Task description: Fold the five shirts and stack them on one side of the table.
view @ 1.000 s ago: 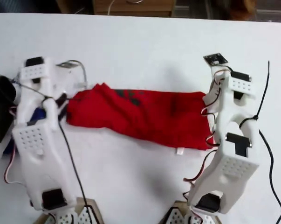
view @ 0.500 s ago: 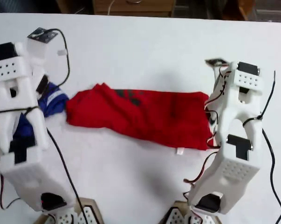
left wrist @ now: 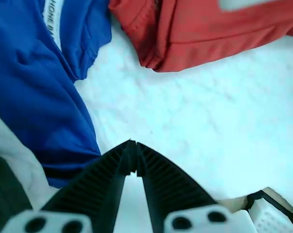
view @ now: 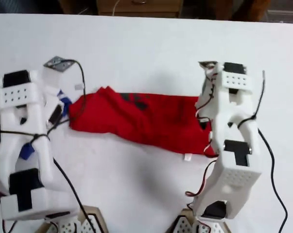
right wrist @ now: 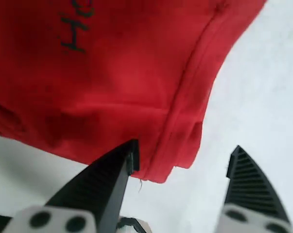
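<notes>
Over the last second the right arm has slid left, so the right gripper now hangs spread wide over the right-end hem of the red shirt, which lies as a long folded strip across the middle of the table. The left arm swung out left and came back. The left gripper is clenched on nothing, above bare table between the blue shirt and the red shirt's left end. The next fold looks close, though neither end is gripped yet.

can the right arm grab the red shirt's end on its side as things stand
Probably yes. The right gripper is open astride the red shirt's hem corner, which lies on the table. Nothing covers that end or stands in the way.
</notes>
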